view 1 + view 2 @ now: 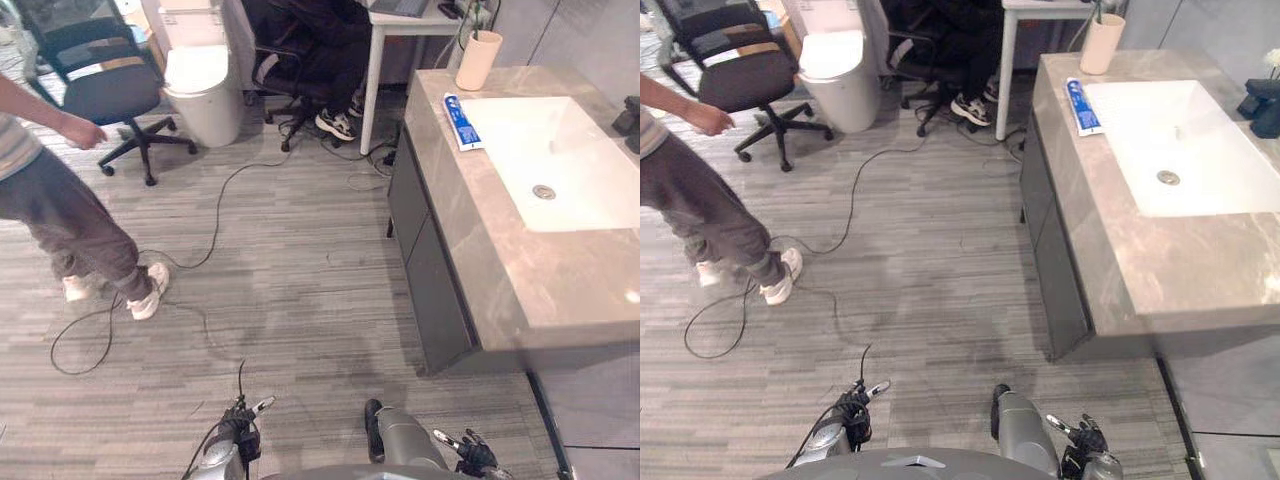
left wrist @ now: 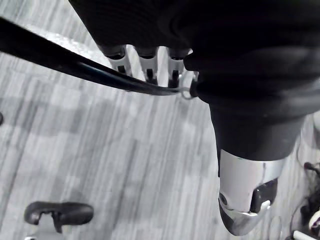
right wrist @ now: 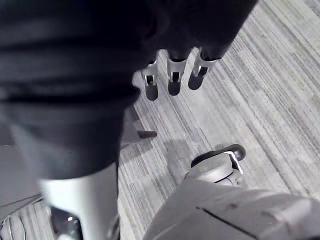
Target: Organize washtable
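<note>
Left eye view: blue-and-white toothpaste tube (image 1: 462, 122) lies untidied on grey marble washtable (image 1: 500, 290); left hand (image 1: 238, 428) and right hand (image 1: 470, 453) hang slack and empty, work apparently unstarted.

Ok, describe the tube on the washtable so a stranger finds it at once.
Start at the stone-look washtable with its white sink. Beside the sink's far left corner lies a blue-and-white tube. Unlike the upright beige cup beyond it, it lies flat.
</note>
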Controlling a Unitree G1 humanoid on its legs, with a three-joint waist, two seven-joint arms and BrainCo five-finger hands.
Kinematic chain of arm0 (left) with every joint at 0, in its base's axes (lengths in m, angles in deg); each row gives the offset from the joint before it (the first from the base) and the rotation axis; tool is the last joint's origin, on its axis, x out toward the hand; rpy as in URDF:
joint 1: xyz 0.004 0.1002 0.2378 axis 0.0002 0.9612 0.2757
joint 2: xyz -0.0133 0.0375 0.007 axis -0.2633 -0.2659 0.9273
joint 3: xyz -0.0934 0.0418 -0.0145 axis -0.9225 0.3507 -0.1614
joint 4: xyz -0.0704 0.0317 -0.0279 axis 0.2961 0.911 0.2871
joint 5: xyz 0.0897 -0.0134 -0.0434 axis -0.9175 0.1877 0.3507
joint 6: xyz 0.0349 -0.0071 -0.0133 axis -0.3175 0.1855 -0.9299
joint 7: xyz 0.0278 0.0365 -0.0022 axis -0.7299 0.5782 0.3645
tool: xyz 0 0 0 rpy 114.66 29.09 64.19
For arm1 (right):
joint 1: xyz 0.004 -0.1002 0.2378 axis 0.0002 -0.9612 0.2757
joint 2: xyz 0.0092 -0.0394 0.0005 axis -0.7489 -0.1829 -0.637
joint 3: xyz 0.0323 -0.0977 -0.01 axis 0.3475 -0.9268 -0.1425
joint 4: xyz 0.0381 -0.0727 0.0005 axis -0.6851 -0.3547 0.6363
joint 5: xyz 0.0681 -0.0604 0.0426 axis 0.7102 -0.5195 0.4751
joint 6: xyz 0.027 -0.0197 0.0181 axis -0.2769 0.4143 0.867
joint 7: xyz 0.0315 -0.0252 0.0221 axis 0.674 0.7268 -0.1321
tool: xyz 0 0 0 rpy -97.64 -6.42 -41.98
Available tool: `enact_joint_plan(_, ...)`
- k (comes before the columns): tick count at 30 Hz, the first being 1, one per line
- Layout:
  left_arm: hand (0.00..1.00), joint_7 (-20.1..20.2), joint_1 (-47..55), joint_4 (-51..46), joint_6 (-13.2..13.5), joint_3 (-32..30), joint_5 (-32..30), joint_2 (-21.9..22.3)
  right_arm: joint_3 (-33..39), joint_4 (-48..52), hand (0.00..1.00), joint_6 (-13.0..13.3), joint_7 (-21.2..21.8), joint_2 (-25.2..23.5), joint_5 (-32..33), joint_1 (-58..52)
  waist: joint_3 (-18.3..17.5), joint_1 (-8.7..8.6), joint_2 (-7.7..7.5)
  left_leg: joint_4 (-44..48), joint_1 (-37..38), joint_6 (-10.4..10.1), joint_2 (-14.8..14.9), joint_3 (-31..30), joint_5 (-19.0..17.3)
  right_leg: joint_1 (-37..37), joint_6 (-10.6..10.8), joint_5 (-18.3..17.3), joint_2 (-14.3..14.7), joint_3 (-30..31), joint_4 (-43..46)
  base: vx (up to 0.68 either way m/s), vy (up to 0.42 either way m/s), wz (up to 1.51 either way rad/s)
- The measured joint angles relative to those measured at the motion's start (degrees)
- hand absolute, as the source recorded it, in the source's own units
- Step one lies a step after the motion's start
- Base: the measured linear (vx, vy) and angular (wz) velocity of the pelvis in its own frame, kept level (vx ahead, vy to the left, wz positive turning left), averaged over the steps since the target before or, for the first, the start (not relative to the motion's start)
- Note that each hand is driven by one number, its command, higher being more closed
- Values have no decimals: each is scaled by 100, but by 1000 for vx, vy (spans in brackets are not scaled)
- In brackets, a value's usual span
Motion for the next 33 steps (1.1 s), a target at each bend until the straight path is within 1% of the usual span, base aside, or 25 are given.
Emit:
enact_joint_plan(1, 0, 6, 68, -8, -5, -342, 3, 144, -79, 69, 0, -8, 5, 8, -5, -17, 66, 21, 27, 1584, -622, -107, 137, 61, 735, 379, -101, -189, 91, 5, -100, 273, -143, -12)
enact_joint_plan(2, 0, 9, 109, -12, -9, -408, 4, 196, -118, 131, 0, -19, 7, 6, -8, -47, 89, 37, 35, 2395, -995, -149, 203, 58, 736, 551, -180, -284, 147, -8, -148, 113, -100, -13)
enact_joint_plan(3, 0, 51, 196, -13, -39, -406, 5, 234, -114, 206, 0, -36, 3, 3, -5, -25, 120, 89, 87, 3534, -1651, 31, 314, 98, 437, 939, -274, -428, 222, -10, -209, -6, -59, -9)
enact_joint_plan(4, 0, 87, 239, -49, -43, -454, 85, 219, -113, 189, 0, -51, 3, 2, -5, -2, 163, 107, 24, 3754, -1920, 102, 320, 137, 285, 1150, -316, -480, 210, -4, -262, -110, -56, -5)
enact_joint_plan(5, 0, 113, 239, -81, -23, -460, 130, 100, -66, 87, 0, -214, -98, -52, 16, 50, 172, 173, -121, 3619, -2406, 267, 322, 245, 68, 1515, -358, -527, 142, 4, -503, -213, -40, -6)
enact_joint_plan(7, 0, 126, 271, -129, 1, -566, 118, -9, -1, -124, 0, -262, -121, -85, 30, -46, 162, 280, -270, 2362, -2879, 297, 330, 532, -164, 1940, -228, -637, -30, 106, -866, -304, -33, -18)
enact_joint_plan(8, 0, 121, 376, -114, -5, -628, 113, -21, 30, -159, 0, -266, -132, -58, 38, -115, 151, 282, -230, 970, -3020, 226, 320, 546, -101, 2104, -133, -736, -96, 188, -1024, -296, 13, -44)
enact_joint_plan(9, 0, 118, 554, -44, -27, -628, 98, -8, 144, -258, 0, -311, -170, -7, 38, -138, 82, 279, -106, -870, -2984, 94, 321, 370, 316, 2250, -103, -790, -85, 309, -1236, -242, 46, -49)
enact_joint_plan(10, 0, 120, 652, -7, -76, -626, 63, 26, 148, -273, 0, -356, -233, 39, 38, -177, 32, 278, -13, -1595, -2976, 39, 342, 197, 526, 2324, -100, -837, -45, 354, -1357, -18, 115, -47)
enact_joint_plan(11, 0, 122, 742, 83, -131, -644, 1, 101, 143, -333, 0, -394, -312, 147, 38, -297, -4, 323, 73, -1882, -3146, -160, 417, 30, 949, 2465, -92, -978, -20, 429, -1499, 286, 193, -36)
enact_joint_plan(12, 0, 99, 835, 201, -170, -690, -6, 61, 142, -502, 0, -434, -360, 165, 38, -347, -44, 355, 38, -1673, -3140, -69, 318, 114, 1428, 2653, -40, -1099, -149, 525, -1533, 447, 203, -33)
enact_joint_plan(14, 0, 101, 903, 352, -200, -763, -15, -9, 146, -737, 0, -509, -419, 215, 39, -410, -92, 360, -212, -1606, -2981, 110, 111, 275, 1678, 2666, 4, -1135, -380, 679, -1141, 527, 203, -40)
enact_joint_plan(15, 0, 92, 916, 424, -240, -863, -16, -56, 151, -744, 0, -556, -445, 253, 36, -681, -151, 399, -375, -1650, -2654, 311, -96, 465, 1544, 2283, 113, -1077, -596, 857, 67, 477, 206, -41)
enact_joint_plan(17, 0, 93, 903, 417, -258, -806, -20, -142, 210, -765, 0, -596, -468, 308, 43, -926, -115, 291, -477, -1617, -2233, 516, -360, 534, 1267, 1965, 633, -581, -721, 955, 1403, 371, 190, 1)
enact_joint_plan(18, 0, 90, 854, 308, -260, -574, -21, -225, 194, -726, 0, -589, -347, 358, 27, -1165, -139, 131, -498, -1622, -1825, 624, -533, 477, 1043, 1670, 924, 488, -784, 932, 2423, 270, 171, 33)
enact_joint_plan(19, 0, 90, 828, 213, -259, -464, -20, -246, 161, -677, 0, -526, -248, 380, 27, -1178, -136, 57, -474, -1670, -1648, 712, -571, 380, 952, 1587, 995, 786, -791, 887, 2754, 219, 137, 32)
enact_joint_plan(20, 0, 89, 702, 114, -230, -230, -17, -306, 103, -619, 0, -383, -92, 266, 27, -1041, -127, 21, -454, -1797, -1310, 716, -581, 353, 899, 1283, 767, 430, -833, 730, 3394, 101, 43, 11)
enact_joint_plan(21, 0, 93, 533, 76, -176, 42, -19, -361, -31, -513, 0, -311, 3, 129, 25, -882, -109, 25, -422, -1978, -973, 742, -564, 345, 882, 1049, 687, -37, -890, 466, 3492, 33, 2, 9)
enact_joint_plan(23, 0, 91, 349, -10, -122, 283, -17, -393, -142, -372, 0, -192, 33, -32, 37, -627, -98, -5, -389, -2181, -606, 774, -495, 259, 861, 866, 646, -447, -918, 86, 2981, -146, -29, 27)
enact_joint_plan(24, 0, 89, 205, -55, -53, 406, 3, -357, -144, -256, 0, -169, 0, 44, 37, -576, -122, -9, -304, -2373, -377, 790, -364, 159, 835, 788, 627, -613, -802, -139, 1834, -266, 5, 43)
enact_joint_plan(26, 0, 89, 155, -104, 17, 509, 4, -299, -260, -241, 0, -112, -3, 66, 42, -524, -162, -7, -311, -2450, -346, 734, -317, 60, 656, 749, 810, -432, -761, -205, 308, -323, 21, 48)
enact_joint_plan(27, 0, 94, 82, -96, 48, 542, 3, -264, -261, -250, 0, -108, -24, 32, 43, -527, -166, 6, -379, -2443, -349, 691, -351, -4, 564, 729, 730, -28, -780, -115, -821, -218, -25, 37)
enact_joint_plan(29, 0, 92, 164, 37, 42, 584, -2, -171, -244, -260, 0, -120, 0, 29, 48, -553, -191, -9, -327, -2378, -323, 540, -270, -111, 433, 823, 527, 603, -672, -104, -1030, 126, -129, 16)
enact_joint_plan(30, 0, 101, 219, 41, 41, 566, -9, -124, -247, -365, 0, -144, 98, 42, 46, -648, -154, -10, -202, -2421, -207, 457, -164, -121, 421, 902, 446, 552, -582, -171, -1035, 302, -145, 1)
enact_joint_plan(33, 0, 106, 282, 250, -5, 324, -7, -35, -233, -482, 0, -248, 119, 62, 168, -723, -182, -21, -58, -2427, -105, 333, -7, -113, 415, 1139, 388, 560, -423, -185, -1306, 274, -86, -15)
